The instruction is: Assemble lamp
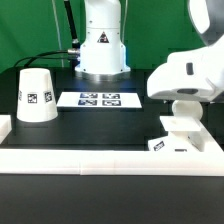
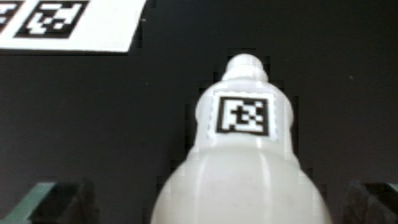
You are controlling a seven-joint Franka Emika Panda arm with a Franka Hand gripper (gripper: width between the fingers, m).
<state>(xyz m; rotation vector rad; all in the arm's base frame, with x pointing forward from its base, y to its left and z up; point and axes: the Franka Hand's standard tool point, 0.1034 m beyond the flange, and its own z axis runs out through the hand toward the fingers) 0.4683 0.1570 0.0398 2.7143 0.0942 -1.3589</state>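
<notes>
In the wrist view the white bulb (image 2: 240,150) fills the middle, its narrow stem pointing away over the black table and a square tag on its upper side. My gripper (image 2: 222,205) straddles its round head. The dark fingers (image 2: 57,200) stand at either side with a gap to the bulb, so the gripper looks open. In the exterior view the gripper (image 1: 183,112) is low at the right, just behind the small blocky base (image 1: 176,138). The cone shade (image 1: 36,95) stands at the left.
The marker board (image 1: 97,99) lies flat mid-table and shows in the wrist view (image 2: 63,25). The robot's white pedestal (image 1: 102,45) stands behind it. A white raised border (image 1: 90,160) runs along the table's front edge.
</notes>
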